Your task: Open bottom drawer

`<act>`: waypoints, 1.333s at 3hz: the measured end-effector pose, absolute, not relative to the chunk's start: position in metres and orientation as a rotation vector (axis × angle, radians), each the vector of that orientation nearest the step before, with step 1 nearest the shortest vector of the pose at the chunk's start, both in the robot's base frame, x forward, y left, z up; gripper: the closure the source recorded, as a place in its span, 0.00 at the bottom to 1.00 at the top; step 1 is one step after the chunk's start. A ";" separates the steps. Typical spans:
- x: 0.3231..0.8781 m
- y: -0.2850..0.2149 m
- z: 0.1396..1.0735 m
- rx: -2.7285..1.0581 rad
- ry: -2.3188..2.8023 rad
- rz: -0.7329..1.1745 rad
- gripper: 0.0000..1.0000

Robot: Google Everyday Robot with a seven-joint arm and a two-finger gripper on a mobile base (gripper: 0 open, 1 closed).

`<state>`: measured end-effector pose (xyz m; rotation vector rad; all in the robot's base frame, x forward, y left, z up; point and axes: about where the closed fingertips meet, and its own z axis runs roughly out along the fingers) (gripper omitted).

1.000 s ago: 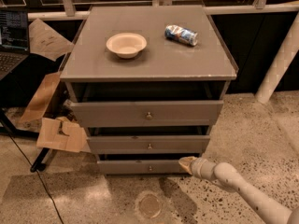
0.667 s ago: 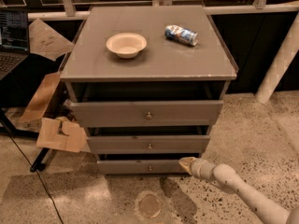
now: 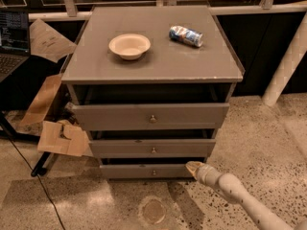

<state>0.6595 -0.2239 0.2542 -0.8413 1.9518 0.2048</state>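
Observation:
The grey cabinet (image 3: 153,66) has three drawer fronts. The bottom drawer (image 3: 144,170) is the slimmest front, lowest near the floor, with a small round metal knob (image 3: 154,172) at its centre. It sticks out slightly, with a dark gap above it. My gripper (image 3: 193,166) comes in from the lower right on a white arm (image 3: 240,195). Its tip is at the right end of the bottom drawer front, to the right of the knob.
The top drawer (image 3: 151,116) and middle drawer (image 3: 153,147) stand above. A beige bowl (image 3: 129,46) and a crushed can (image 3: 185,36) lie on the cabinet top. Cardboard pieces (image 3: 62,138), a laptop (image 3: 12,37) and a cable (image 3: 29,176) are left. A white post (image 3: 288,66) stands right.

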 end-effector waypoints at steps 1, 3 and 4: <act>0.673 -0.229 0.246 -0.822 1.938 0.188 1.00; 0.701 -0.243 0.228 -0.788 1.951 0.152 1.00; 0.710 -0.248 0.219 -0.775 1.965 0.144 1.00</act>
